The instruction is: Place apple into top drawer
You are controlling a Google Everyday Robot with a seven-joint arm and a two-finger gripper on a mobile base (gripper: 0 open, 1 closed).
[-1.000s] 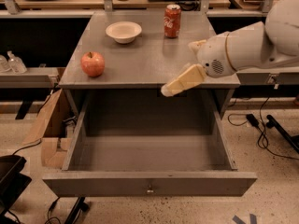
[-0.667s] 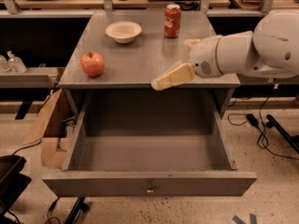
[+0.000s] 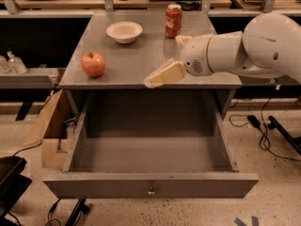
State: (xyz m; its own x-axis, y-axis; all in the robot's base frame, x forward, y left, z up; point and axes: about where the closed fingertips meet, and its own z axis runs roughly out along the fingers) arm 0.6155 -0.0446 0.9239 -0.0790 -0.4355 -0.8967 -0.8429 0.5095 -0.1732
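Cream gripper (image 3: 164, 71) hovers over smooth grey tabletop (image 3: 136, 51) near round apple (image 3: 93, 64).

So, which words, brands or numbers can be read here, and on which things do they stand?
On the red can: white script, too blurred to read.
No text on the apple, the bowl, the top drawer, or the pincer hovering over the table near its front edge.

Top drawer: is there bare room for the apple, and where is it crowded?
The top drawer has a bare floor, wall to wall. Cabinet top: apple front left, bowl and can at the back, gripper over the front edge.
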